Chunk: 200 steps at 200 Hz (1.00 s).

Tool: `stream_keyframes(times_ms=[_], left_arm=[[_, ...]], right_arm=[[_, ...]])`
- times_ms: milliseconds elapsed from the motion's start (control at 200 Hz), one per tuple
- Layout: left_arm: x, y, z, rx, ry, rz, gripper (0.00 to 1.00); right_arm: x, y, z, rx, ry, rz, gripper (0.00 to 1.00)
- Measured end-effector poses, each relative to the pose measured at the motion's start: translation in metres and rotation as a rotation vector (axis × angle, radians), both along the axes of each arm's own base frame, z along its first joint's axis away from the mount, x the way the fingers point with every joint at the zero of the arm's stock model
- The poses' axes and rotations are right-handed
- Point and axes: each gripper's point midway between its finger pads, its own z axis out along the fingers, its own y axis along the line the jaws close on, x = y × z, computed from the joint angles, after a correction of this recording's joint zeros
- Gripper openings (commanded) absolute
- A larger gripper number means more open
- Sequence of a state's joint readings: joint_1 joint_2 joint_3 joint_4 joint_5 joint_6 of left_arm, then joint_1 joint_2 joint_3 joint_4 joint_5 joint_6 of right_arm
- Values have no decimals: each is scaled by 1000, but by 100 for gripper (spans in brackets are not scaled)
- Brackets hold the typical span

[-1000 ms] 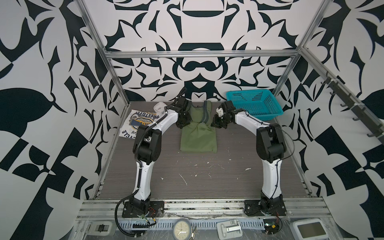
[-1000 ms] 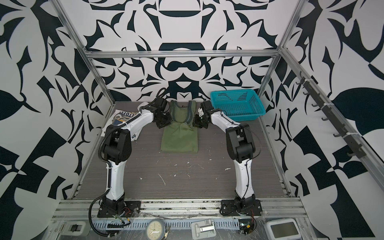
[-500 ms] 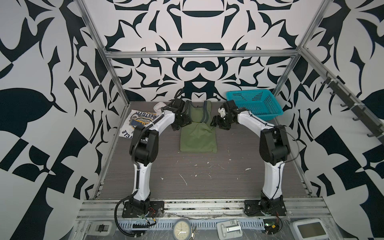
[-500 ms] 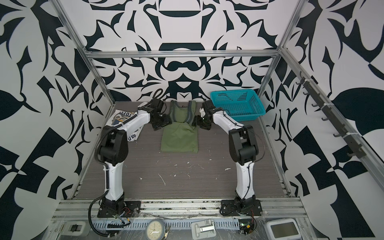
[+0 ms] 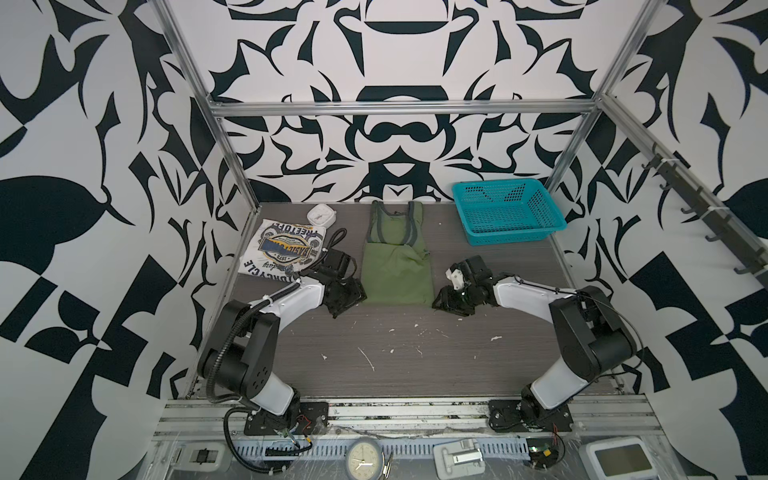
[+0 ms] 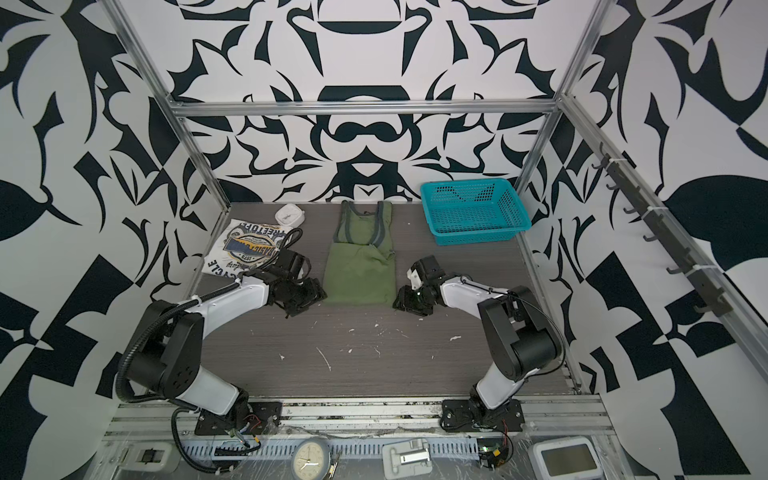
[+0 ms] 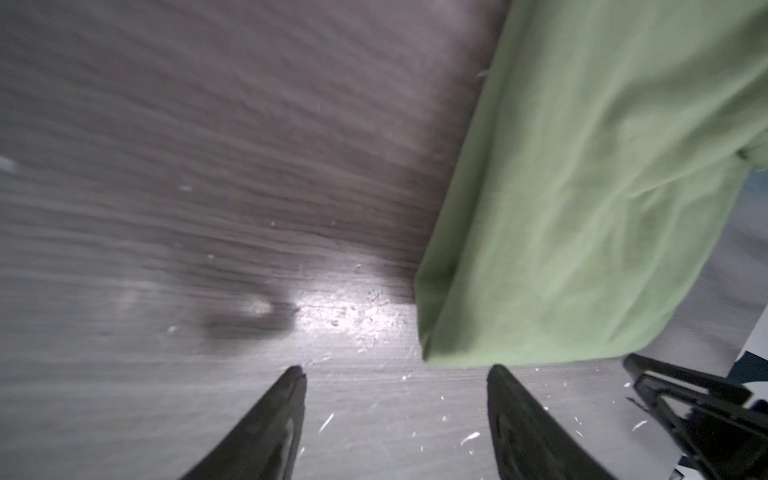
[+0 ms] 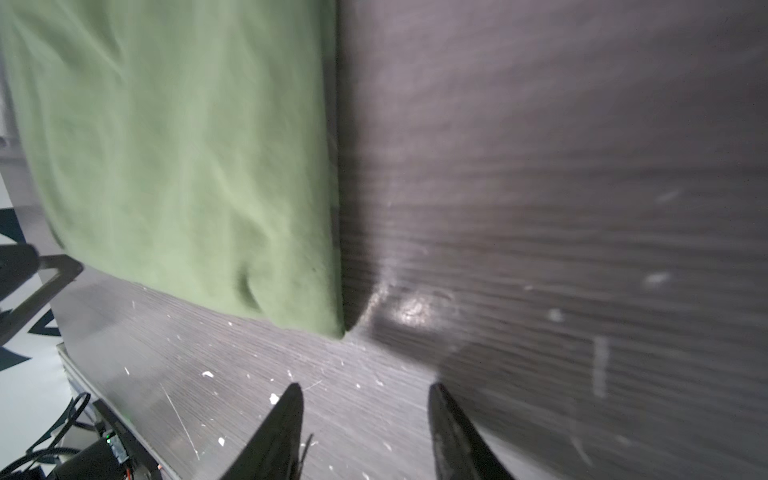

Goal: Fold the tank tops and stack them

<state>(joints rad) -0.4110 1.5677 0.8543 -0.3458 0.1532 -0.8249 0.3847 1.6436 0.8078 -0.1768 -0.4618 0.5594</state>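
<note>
The olive green tank top point(image 5: 395, 270) point(image 6: 360, 272) lies flat mid-table, folded narrow, its dark-trimmed straps toward the back wall. The white tank top point(image 5: 286, 249) point(image 6: 245, 249) lies folded at the back left, emblem up. My left gripper point(image 5: 350, 300) point(image 7: 397, 374) is open just off the green top's near left corner point(image 7: 432, 349), with nothing between its fingers. Off the near right corner point(image 8: 328, 320), my right gripper point(image 5: 442, 301) point(image 8: 363, 390) also stands open and empty. Both are low over the table, apart from the cloth.
A teal basket point(image 5: 507, 216) stands at the back right. A small white square clock point(image 5: 321, 214) sits behind the white top. White crumbs dot the dark table point(image 5: 395, 365). A rail of hooks point(image 5: 706, 216) runs along the right wall.
Both arms have drawn back from the green top's strap end to its near corners. Both grippers, shut about two seconds ago, now stand open.
</note>
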Motion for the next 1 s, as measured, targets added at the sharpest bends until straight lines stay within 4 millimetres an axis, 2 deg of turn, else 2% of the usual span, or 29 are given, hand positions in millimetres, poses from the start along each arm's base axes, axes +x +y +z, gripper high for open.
stream_keyframes(times_ms=[175,250,325,385,485,685,1000], left_arm=[[12,-14,-6,-63,-21,12,61],[15,-19,-10,-81,-18,9,53],[20,-23,-12,-102,-24,15,43],[23,-27,-14,-112,-26,12,32],[25,-30,-17,-120,-18,14,18],[23,-24,-16,-83,-13,21,1],[12,-14,16,-35,-58,2,0]], right_arm=[[16,19,-1,58,-62,12,40],[20,28,-2,77,-73,22,34],[21,34,-3,87,-84,36,24],[20,36,-5,83,-77,36,15],[18,35,-8,76,-65,35,6],[12,28,-1,30,-68,52,0],[-9,18,24,-72,-111,149,0]])
